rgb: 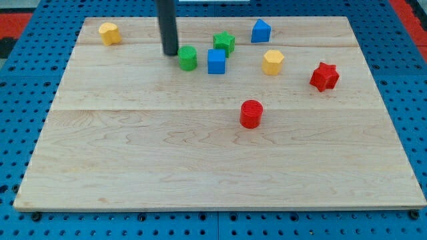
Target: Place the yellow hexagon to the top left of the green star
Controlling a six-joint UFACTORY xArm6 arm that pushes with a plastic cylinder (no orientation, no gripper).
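Camera view showed a large pale wooden board (pixel 213 160) lying on a blue perforated table (pixel 20 80), with a strip of red at the view's top corners. Next in size was the straight dark rod of the arm, which came down from the view's top edge left of centre; my tip (pixel 171 53) rested on the board just to the view's left of a green cylinder-like block (pixel 188 58), very close to it, though contact could not be confirmed. The arm carried no gripper, so there were no jaws to be wide, narrow or holding anything.

Among the small blocks, a red cylinder (pixel 251 113) stood alone near the board's middle, well apart from the others. A red star-shaped block (pixel 324 76) sat toward the view's right. A blue cube (pixel 216 61) stood just right of the green cylinder-like block, and the green star (pixel 225 43) sat just above that cube, near it. A blue block with a peaked top (pixel 261 31) lay to the upper right of the green star. The yellow hexagon (pixel 272 61) lay to the lower right of the green star, between the blue cube and the red star-shaped block. Another yellow block (pixel 110 33), its shape unclear, sat near the board's top left corner, well apart from the rest.
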